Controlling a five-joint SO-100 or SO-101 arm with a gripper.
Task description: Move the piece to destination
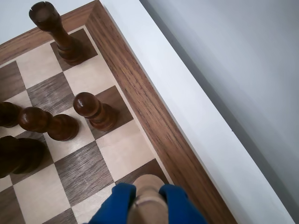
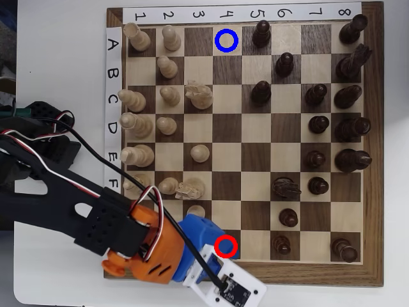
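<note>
The blue two-finger gripper (image 1: pixel 148 205) is closed on the small pale tan wooden rook with a flat, broad top (image 1: pixel 148 189); in the wrist view the blue fingers (image 1: pixel 117 203) flank it on both sides. The piece stands upright, its long axis running along the fingers, its round base showing past the fingertips. In the overhead view the gripper (image 2: pixel 208 246) sits at the red ring (image 2: pixel 225 246) on the board's near edge, and the piece itself is covered by the arm there. From that red ring, the light-wood square marked by a drawn blue ring (image 2: pixel 227 40) lies straight up the same file, at the far edge of the wooden chessboard (image 2: pixel 370 160), well apart. That file looks empty between the rings, so I judge a lift and a straight carry along it is needed
</note>
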